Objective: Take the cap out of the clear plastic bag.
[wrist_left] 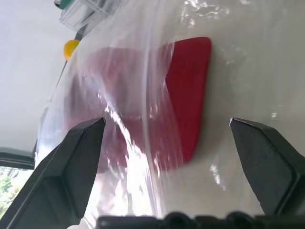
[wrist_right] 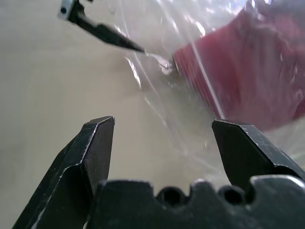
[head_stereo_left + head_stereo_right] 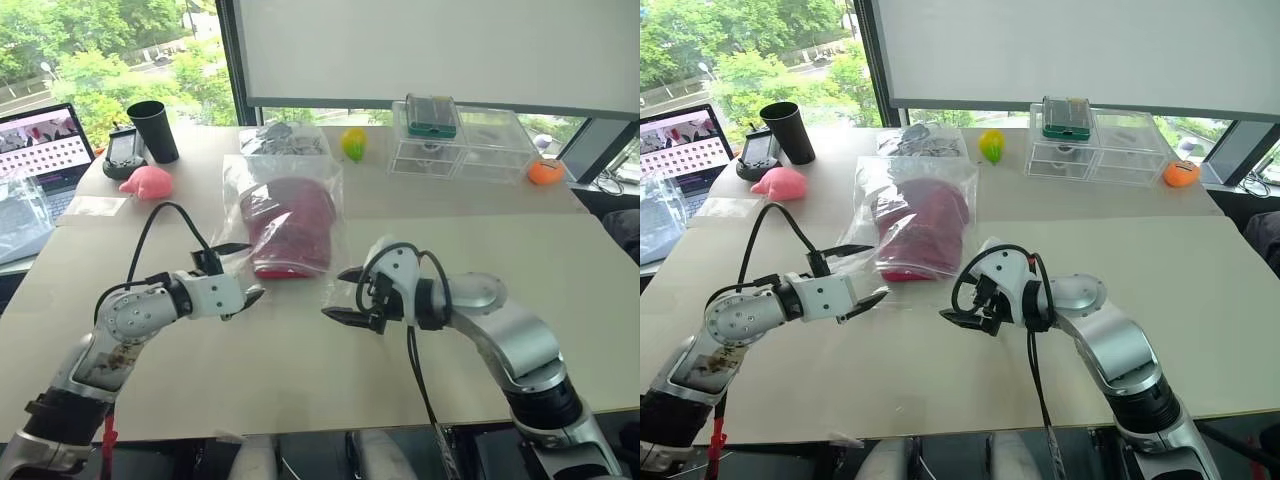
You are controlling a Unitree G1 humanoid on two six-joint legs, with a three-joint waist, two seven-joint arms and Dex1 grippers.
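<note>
I am looking down over a pale bench (image 3: 300,380) with both my arms reaching forward. In the middle lies the clear plastic bag (image 3: 283,215), flat on the bench, with the dark red cap (image 3: 292,228) still inside it, its brim pointing toward me. My left pincer (image 3: 240,270) sits at the bag's near left corner, its two black fingers spread wide apart and holding nothing; one fingertip is right at the plastic's edge. My right pincer (image 3: 345,295) hovers at the bag's near right corner, fingers also spread apart and empty, just beside the crinkled plastic. Farther back on the bench are a smaller clear bag (image 3: 283,139), a black cup (image 3: 154,130), a pink plush toy (image 3: 147,182), a yellow toy (image 3: 354,143), clear plastic boxes (image 3: 460,143) and an orange ball (image 3: 546,172).
</note>
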